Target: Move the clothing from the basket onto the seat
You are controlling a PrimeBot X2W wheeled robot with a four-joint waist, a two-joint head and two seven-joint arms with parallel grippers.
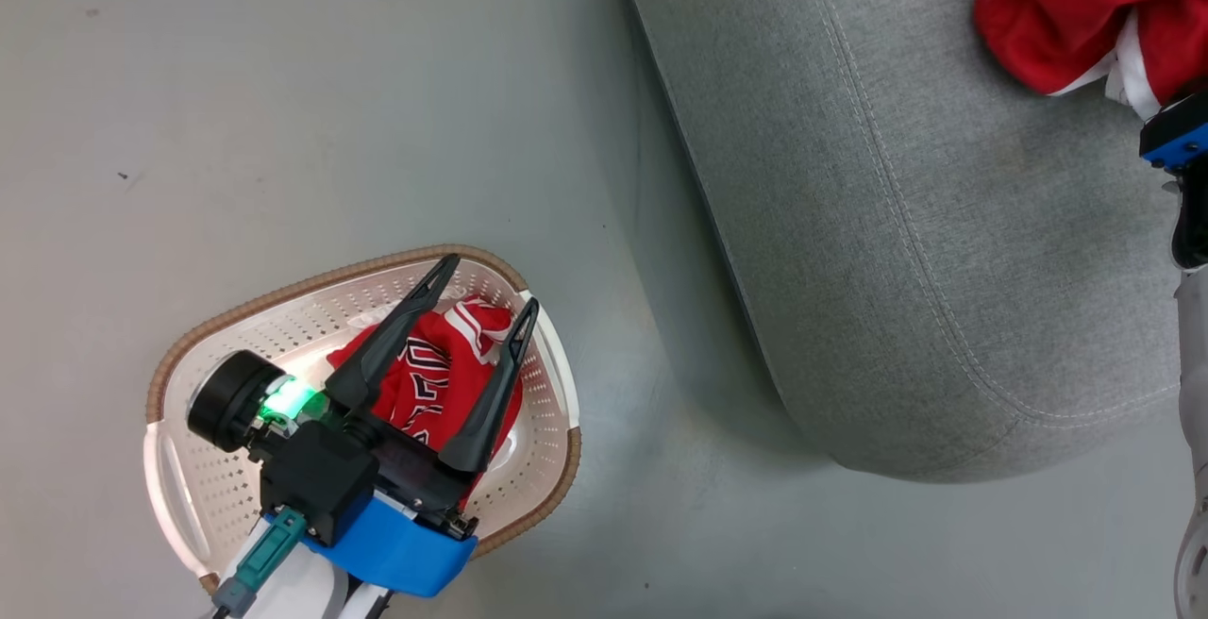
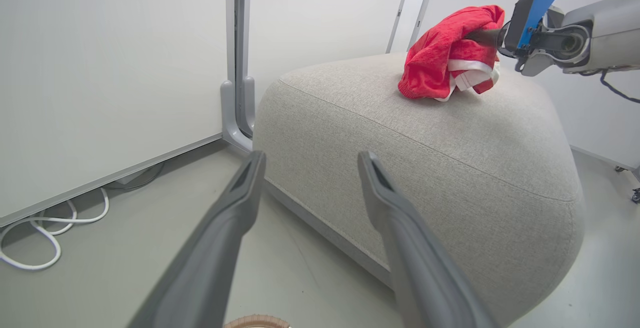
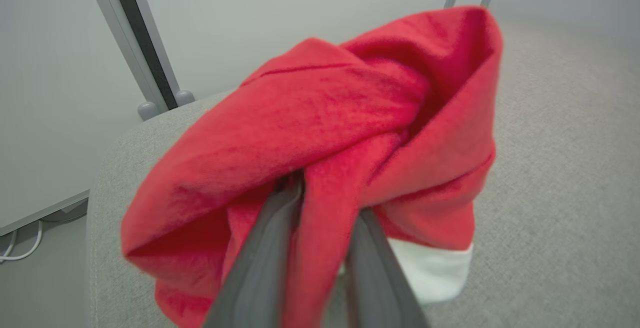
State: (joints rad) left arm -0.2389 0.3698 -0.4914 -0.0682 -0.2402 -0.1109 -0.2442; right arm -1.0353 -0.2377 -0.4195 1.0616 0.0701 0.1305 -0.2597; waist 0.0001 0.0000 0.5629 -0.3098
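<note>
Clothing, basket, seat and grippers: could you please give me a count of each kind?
Red garments: 2, basket garment and seat garment
Baskets: 1
Seats: 1
Grippers: 2, left gripper and right gripper
Total: 6

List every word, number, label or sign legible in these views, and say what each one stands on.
On the lettered red garment in the basket: black-and-white lettering, creased and partly hidden by the left end effector; it cannot be read as a word.
On the other red garment lying on the seat: no text visible.
On the basket and the seat themselves: none.
</note>
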